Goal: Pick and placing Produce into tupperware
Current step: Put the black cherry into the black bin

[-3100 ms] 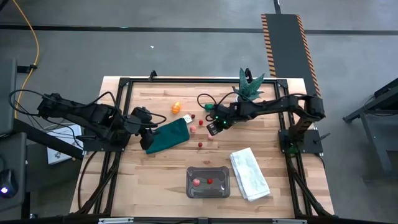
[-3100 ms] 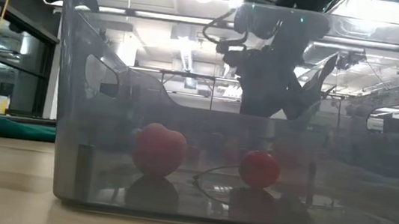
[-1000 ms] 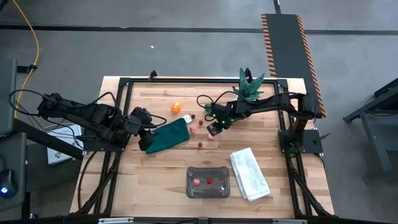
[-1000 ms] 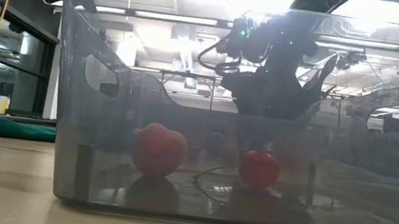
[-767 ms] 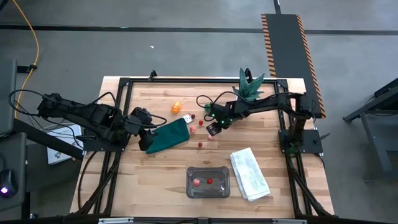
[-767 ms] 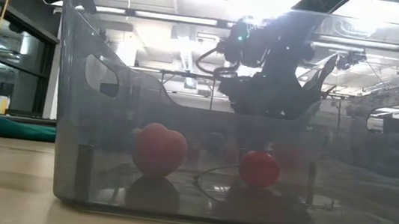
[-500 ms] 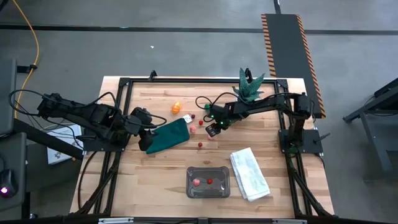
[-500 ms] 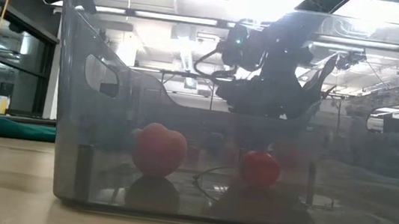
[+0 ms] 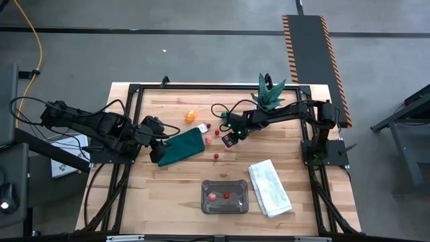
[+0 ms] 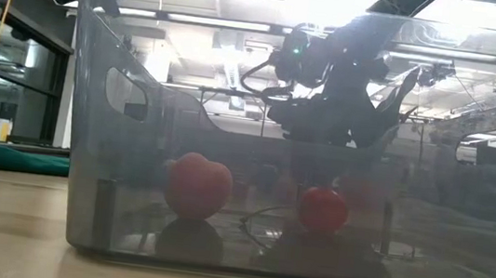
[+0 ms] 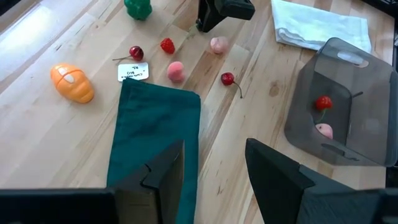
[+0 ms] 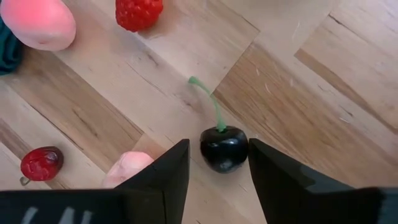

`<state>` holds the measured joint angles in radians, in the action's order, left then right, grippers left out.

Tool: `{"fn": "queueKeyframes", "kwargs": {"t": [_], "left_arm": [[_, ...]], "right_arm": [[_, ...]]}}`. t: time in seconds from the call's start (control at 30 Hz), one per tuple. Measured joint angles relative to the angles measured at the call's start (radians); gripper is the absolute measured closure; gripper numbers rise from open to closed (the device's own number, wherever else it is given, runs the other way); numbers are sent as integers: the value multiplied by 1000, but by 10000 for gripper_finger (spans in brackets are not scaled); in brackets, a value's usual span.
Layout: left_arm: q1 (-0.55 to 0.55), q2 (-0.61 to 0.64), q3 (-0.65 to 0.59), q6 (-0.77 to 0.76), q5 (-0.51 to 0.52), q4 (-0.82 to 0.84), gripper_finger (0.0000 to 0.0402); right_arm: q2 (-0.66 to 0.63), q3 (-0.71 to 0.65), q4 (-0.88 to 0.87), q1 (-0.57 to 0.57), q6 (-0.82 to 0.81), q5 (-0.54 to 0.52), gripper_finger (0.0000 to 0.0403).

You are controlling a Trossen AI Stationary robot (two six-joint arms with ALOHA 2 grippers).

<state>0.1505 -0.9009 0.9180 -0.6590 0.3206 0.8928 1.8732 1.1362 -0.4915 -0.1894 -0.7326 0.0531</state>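
Tub [image 9: 225, 197] sits near the front edge of the table [image 9: 168, 195]: clear grey plastic, shallow, rounded corners, with a pink fruit [image 9: 212, 197] and a red cherry [image 9: 227, 196] inside; in the low view its wall fills most of the frame and blurs everything behind. Folded white towel [image 9: 270, 187] lies just beside it toward the right edge, soft and creased. Table top is pale wood planks. Mid-table: dark green cloth [image 9: 181, 146], flat and matte, its far end with a small white tag [image 9: 201, 128]. Left gripper [image 9: 163, 145] hovers high above the cloth's left end, fingers moderately apart, nothing between them. A loose red cherry [image 9: 216, 156] lies between cloth and tub. Right gripper [image 9: 229, 140] hangs low over the scattered produce at centre; its wrist view shows a glossy dark cherry [image 12: 223, 148] with a thin green stem sitting between the parted fingers [image 12: 163, 177], contact unclear. Around it: bumpy red strawberry [image 12: 138, 12], smooth pink peach [image 12: 37, 22], another pink piece [image 12: 126, 169] partly cut off by a finger, small dark red berry [image 12: 41, 163]. Farther back: orange piece [image 9: 191, 115], then a spiky green plant [image 9: 269, 93] by the far edge, its pot hidden by the arm.
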Motion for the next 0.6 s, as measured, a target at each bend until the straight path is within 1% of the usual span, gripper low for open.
{"fn": "queueKeyframes", "kwargs": {"t": [0.37,0.6], "left_arm": [[0,0,0,0,0,0,243],[0,0,0,0,0,0,243]], "right_arm": [[0,0,0,-1,0,-1,291],[0,0,1,-1,0,0,301]]}}
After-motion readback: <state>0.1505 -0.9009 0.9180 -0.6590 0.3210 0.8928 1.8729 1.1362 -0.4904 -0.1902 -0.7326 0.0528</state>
